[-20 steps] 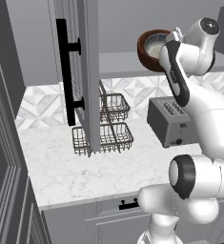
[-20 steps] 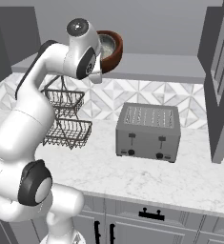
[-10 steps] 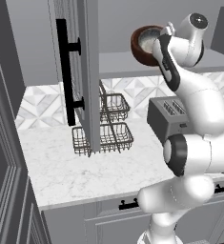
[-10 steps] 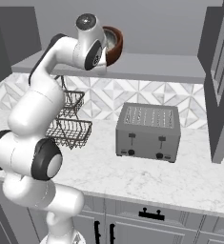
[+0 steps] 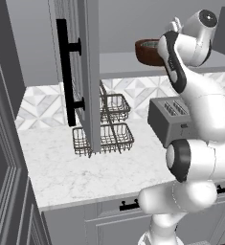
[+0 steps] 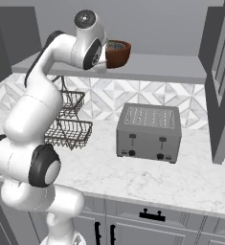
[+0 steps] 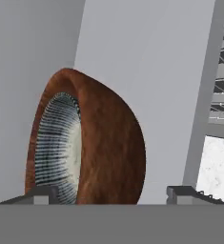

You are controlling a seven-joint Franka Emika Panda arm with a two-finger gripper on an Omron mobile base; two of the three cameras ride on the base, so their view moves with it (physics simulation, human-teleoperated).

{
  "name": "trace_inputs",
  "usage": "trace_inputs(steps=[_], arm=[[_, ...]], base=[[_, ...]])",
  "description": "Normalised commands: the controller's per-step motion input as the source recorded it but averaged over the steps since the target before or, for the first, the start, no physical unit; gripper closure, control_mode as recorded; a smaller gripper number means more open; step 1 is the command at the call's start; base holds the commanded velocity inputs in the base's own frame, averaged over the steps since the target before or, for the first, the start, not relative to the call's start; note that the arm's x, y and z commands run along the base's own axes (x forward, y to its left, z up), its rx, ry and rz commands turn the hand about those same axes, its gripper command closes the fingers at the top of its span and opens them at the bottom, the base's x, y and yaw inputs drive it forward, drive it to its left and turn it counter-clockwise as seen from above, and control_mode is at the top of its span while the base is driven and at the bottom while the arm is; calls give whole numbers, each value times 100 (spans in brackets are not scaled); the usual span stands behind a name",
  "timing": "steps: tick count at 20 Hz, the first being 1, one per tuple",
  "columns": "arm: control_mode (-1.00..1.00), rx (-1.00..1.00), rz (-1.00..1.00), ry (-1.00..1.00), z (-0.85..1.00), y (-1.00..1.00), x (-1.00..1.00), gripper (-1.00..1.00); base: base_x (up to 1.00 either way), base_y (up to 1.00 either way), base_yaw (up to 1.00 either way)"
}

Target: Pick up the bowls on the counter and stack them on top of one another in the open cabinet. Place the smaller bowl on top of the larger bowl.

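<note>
The larger bowl (image 6: 119, 56), glossy reddish-brown, stands on the cabinet shelf (image 6: 171, 67). The smaller bowl (image 6: 117, 45), grey and speckled, sits inside it. Both also show in the left base view, the larger bowl (image 5: 147, 53) holding the smaller bowl (image 5: 150, 43). In the hand view the larger bowl (image 7: 111, 143) appears on its side, with the smaller bowl (image 7: 61, 147) nested in it. My gripper (image 7: 113, 193) is right beside them. Its fingertips (image 7: 42, 193) stand wide apart, open, and nothing is held.
An open cabinet door (image 5: 87, 72) with a long black handle (image 5: 63, 72) hangs left of the shelf. On the marble counter (image 6: 157, 177) stand a two-tier wire basket (image 6: 68, 129) and a grey toaster (image 6: 150, 131). Another cabinet door (image 6: 221, 81) hangs at the right.
My upper arm and hand have risen slightly beside the shelf. The stacked bowls, tilted and partly hidden before, now sit level on the shelf, still partly hidden.
</note>
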Motion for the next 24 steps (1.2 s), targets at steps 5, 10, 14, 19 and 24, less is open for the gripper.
trace_inputs(steps=[5,10,14,19,24], arm=[[-100,0,4,-37,-25,-20,-100,-100],[-100,0,0,-25,-93,-29,-100,-100],[-100,-3,0,-6,-100,-32,-100,-100],[-100,-20,0,0,-100,-32,-100,-100],[-100,27,-2,-33,-46,-92,-100,-100]], base=[[0,0,0],[0,0,0],[0,0,0],[0,0,0],[0,0,0]])
